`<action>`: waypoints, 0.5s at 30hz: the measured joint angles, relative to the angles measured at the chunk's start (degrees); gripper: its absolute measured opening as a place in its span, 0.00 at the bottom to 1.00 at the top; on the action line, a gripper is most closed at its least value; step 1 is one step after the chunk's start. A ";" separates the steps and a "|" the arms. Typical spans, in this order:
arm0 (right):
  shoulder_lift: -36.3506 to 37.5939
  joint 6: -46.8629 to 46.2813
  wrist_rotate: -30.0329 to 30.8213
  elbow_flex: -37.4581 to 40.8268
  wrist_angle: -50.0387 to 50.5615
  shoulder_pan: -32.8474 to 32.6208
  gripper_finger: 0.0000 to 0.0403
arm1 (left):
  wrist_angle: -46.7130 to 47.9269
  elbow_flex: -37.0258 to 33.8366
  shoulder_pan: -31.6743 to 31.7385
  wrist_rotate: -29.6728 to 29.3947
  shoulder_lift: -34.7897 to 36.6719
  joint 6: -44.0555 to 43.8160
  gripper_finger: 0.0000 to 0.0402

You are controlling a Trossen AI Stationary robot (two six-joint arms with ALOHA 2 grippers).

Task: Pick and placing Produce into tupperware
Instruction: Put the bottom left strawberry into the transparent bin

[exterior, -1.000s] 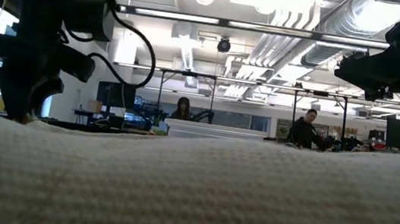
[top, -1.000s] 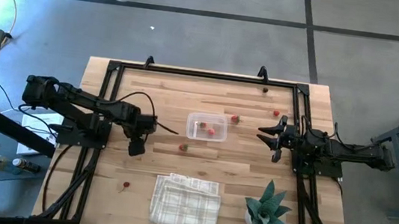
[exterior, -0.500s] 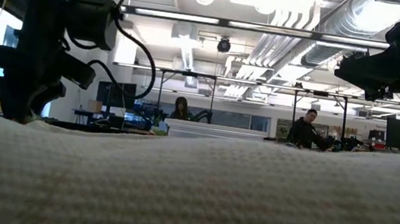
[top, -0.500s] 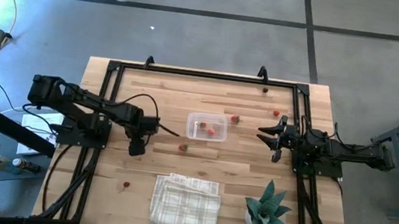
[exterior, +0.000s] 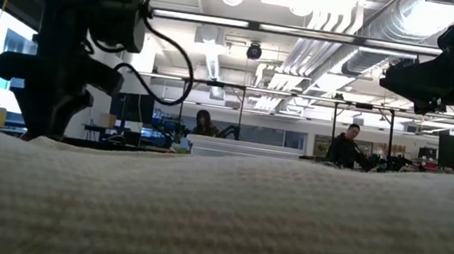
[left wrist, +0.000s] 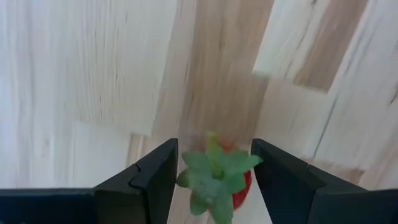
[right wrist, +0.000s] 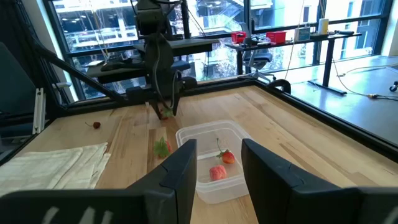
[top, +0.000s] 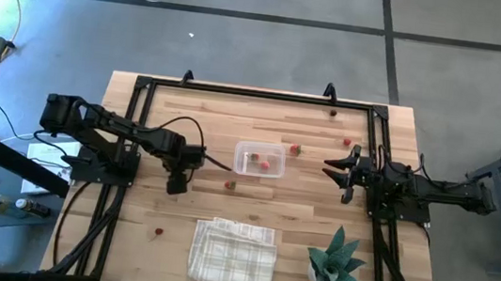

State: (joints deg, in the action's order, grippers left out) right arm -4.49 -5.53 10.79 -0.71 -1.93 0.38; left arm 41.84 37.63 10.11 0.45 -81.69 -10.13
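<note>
- Left gripper (left wrist: 213, 180), left of centre, stands part-open around a strawberry (left wrist: 219, 177), leaves toward the camera.
- Tupperware (top: 259, 158) mid-frame, long axis left-right, bare wood around.
- Right gripper (top: 336, 171) stands part-open, empty, right of it.

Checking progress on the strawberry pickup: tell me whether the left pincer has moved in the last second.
Yes. In the high view the left pincer has shifted slightly toward the tupperware, with a strawberry between its open fingers.

Table hidden behind cloth (exterior: 215, 221)
</note>
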 joint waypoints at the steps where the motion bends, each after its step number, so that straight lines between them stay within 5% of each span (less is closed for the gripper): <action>1: 0.00 -0.01 0.00 0.00 0.00 0.00 0.29 | 0.15 0.02 0.00 0.06 0.02 -0.02 0.49; 15: 0.00 -0.01 -0.01 0.00 -0.01 0.00 0.29 | 3.25 -0.09 0.00 1.01 0.02 -1.91 0.49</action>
State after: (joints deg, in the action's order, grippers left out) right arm -4.49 -5.54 10.77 -0.71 -1.94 0.38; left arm 45.09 37.54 10.11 1.46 -81.67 -12.05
